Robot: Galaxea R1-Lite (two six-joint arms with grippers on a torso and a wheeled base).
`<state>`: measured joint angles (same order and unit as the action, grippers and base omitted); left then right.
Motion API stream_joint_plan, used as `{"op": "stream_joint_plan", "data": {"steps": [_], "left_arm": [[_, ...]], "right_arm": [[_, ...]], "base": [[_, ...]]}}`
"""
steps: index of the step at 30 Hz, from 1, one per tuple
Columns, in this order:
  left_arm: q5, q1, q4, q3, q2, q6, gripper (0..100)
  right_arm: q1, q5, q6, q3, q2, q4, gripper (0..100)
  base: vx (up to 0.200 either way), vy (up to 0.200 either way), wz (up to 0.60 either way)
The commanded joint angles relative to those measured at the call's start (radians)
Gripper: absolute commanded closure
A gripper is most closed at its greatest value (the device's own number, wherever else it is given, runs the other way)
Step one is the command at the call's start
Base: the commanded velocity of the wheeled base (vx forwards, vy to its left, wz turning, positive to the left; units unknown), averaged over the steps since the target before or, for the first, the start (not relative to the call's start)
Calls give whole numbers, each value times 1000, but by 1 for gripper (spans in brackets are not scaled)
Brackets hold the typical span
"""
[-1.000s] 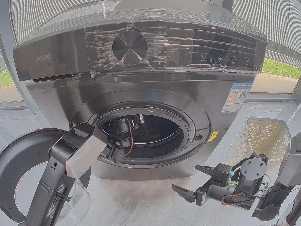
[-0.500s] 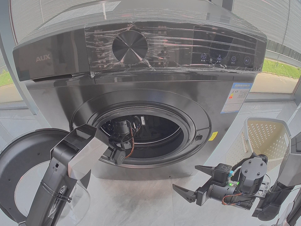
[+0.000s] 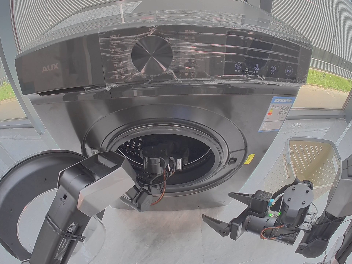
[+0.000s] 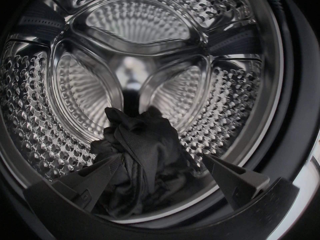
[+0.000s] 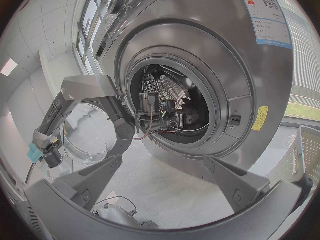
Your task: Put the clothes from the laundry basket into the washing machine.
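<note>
Left gripper (image 4: pixel 162 156) open, empty, at drum (image 4: pixel 133 24) mouth, lower centre of head view; I read black clothes (image 4: pixel 140 140) as released inside.

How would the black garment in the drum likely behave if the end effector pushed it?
Probably floppy: the black garment lies crumpled in soft folds, so it would likely bunch up rather than slide whole. It looks thin and light. The drum wall is dimpled metal, so fabric might drag slightly.

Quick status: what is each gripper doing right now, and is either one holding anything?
Left gripper: open, empty; the black clothes lie loose in the drum.
Right gripper: open, holding nothing.
</note>
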<state>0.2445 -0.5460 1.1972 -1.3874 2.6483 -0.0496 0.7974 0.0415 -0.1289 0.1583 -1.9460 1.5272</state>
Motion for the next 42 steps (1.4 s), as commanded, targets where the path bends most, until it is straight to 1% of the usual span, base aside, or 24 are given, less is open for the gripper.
{"op": "stream_joint_plan", "data": {"steps": [1,5,8,9,10,11,12,14,17,19,21,22,23,25,27,29,32,33,34,35,36,37,38,42], "left_arm": [[-11,-60,33,163,-123,10,0],[-10,-80,79,292,-183,14,0],[-13,-94,150,433,-245,14,0],[-13,-95,153,439,-248,14,0],[-16,-103,185,498,-274,11,0],[-16,-103,185,498,-274,11,0],[-31,-117,231,584,-321,5,0],[-45,-129,278,673,-372,2,0],[-57,-140,331,762,-438,-1,0],[-57,-152,354,809,-488,-19,0],[-53,-170,354,872,-579,-64,0],[-53,-170,354,872,-579,-64,0],[-47,-180,354,915,-634,-90,0],[-45,-183,354,981,-708,-125,0],[-44,-180,354,1022,-740,-139,0],[-37,-169,355,1111,-800,-162,0],[-33,-160,354,1191,-887,-191,0],[-33,-160,354,1191,-887,-191,0],[-27,-169,354,1262,-944,-191,0],[-30,-173,354,1297,-970,-190,0],[-30,-178,354,1308,-985,-187,0],[-31,-184,354,1317,-1001,-193,0],[-28,-183,352,1321,-1004,-191,0],[-17,-172,352,1331,-1002,-170,0]], "right_arm": [[0,0,-1,-5,1,1,0],[-1,0,-1,-6,2,1,0],[-3,0,-3,-10,2,-1,0],[-4,0,-1,-10,2,-1,0],[-4,0,-3,-13,4,-1,0],[-4,0,-3,-13,4,-1,0],[-6,0,-1,-20,12,-1,0],[-9,1,-3,-23,22,-1,0],[-17,1,-3,-33,42,-1,0],[-27,1,-3,-43,67,1,0],[-46,1,0,-40,108,1,0],[-46,1,0,-40,108,1,0],[-53,3,2,-40,137,-1,0],[-67,5,2,-43,174,-1,0],[-81,6,-1,-48,188,-2,0],[-112,3,-3,-89,222,-1,0],[-147,0,0,-121,262,-1,0],[-147,0,0,-121,262,-1,0],[-169,-2,3,-126,280,-1,0],[-175,-2,5,-126,285,-1,0],[-175,0,3,-128,288,-1,0],[-173,3,3,-129,297,-2,0],[-173,5,3,-129,314,-10,0],[-193,8,2,-132,337,-13,0]], "base": [[0,0,0],[0,0,0],[0,0,0],[0,0,0],[0,0,0],[0,0,0],[0,0,0],[0,0,0],[0,0,0],[0,0,0],[0,0,0],[0,0,0],[0,0,0],[0,0,0],[0,0,0],[0,0,0],[0,0,0],[0,0,0],[0,0,0],[0,0,0],[0,0,0],[0,0,0],[0,0,0],[0,0,0]]}}
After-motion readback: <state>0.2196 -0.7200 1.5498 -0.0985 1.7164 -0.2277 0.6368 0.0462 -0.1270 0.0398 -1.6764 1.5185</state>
